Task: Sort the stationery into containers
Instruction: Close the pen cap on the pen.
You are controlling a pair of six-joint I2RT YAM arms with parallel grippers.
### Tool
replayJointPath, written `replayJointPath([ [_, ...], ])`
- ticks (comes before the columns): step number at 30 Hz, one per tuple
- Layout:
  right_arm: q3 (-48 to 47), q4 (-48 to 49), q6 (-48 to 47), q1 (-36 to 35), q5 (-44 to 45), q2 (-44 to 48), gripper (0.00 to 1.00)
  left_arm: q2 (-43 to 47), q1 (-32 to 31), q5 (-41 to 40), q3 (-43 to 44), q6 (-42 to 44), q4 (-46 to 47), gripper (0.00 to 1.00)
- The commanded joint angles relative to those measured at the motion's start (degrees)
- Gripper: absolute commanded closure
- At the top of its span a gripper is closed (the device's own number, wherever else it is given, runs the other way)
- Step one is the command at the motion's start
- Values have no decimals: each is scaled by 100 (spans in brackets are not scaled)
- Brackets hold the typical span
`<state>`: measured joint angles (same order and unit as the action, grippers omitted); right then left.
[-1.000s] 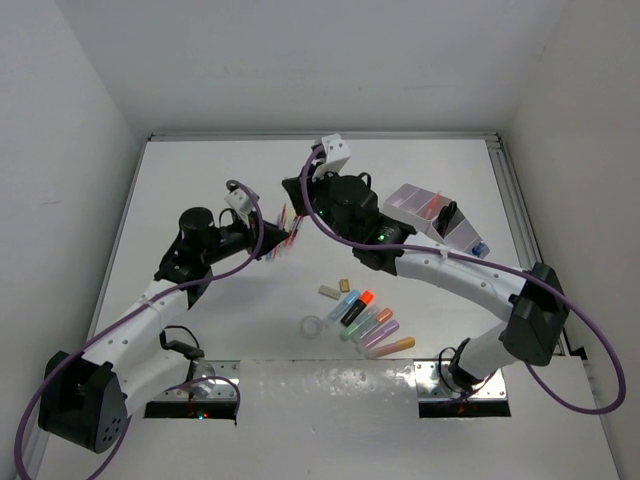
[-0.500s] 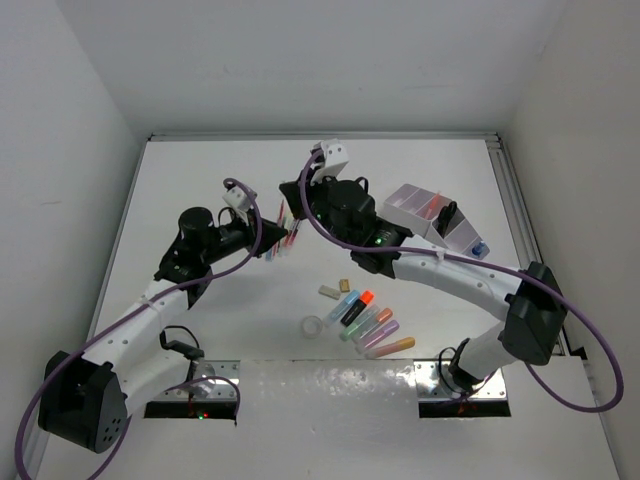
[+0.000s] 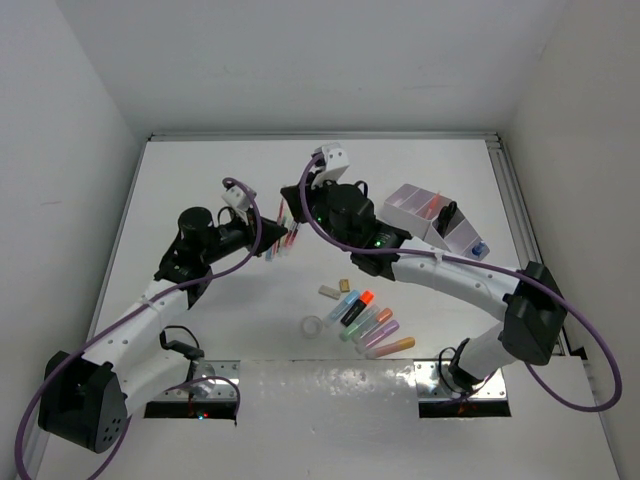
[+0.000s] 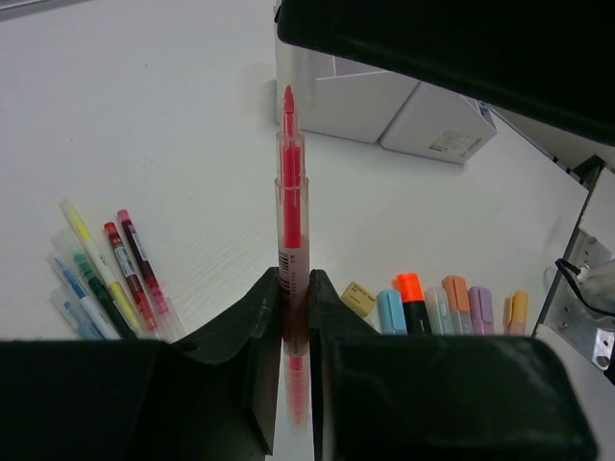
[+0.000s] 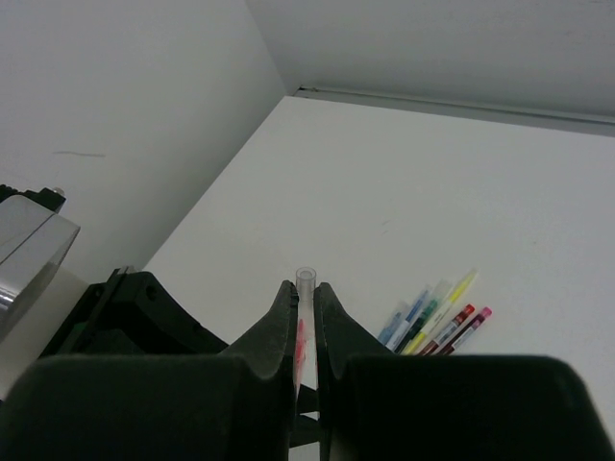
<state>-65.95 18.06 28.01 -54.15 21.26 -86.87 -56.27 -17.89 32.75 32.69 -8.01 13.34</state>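
Observation:
My left gripper (image 4: 295,283) is shut on a red pen (image 4: 291,221), whose bare tip points up at the black underside of my right gripper (image 3: 293,208). My right gripper (image 5: 305,293) is shut on a clear pen cap (image 5: 306,279), and the red pen tip shows just below it. Both grippers meet above the middle-left of the table, near my left gripper (image 3: 278,238). Several thin coloured pens (image 4: 106,269) lie under them, also seen as pens (image 5: 437,322) in the right wrist view. The pale organizer (image 3: 430,215) stands at the right.
A row of pastel highlighters (image 3: 370,320) lies in front of the middle, with beige erasers (image 3: 329,292) and a clear tape ring (image 3: 315,326) beside it. Something black (image 3: 447,215) stands in the organizer. The arm bases sit at the near edge.
My right wrist has edged slightly down and toward the front. My left gripper with the red pen has stayed nearly still.

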Motion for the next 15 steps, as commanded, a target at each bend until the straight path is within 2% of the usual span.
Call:
replayJointPath([
  [1, 144, 460, 117, -43, 72, 91, 100, 37, 5, -23, 256, -51, 423, 100],
  [15, 241, 716, 293, -43, -78, -172, 100, -24, -13, -111, 264, -8, 748, 100],
])
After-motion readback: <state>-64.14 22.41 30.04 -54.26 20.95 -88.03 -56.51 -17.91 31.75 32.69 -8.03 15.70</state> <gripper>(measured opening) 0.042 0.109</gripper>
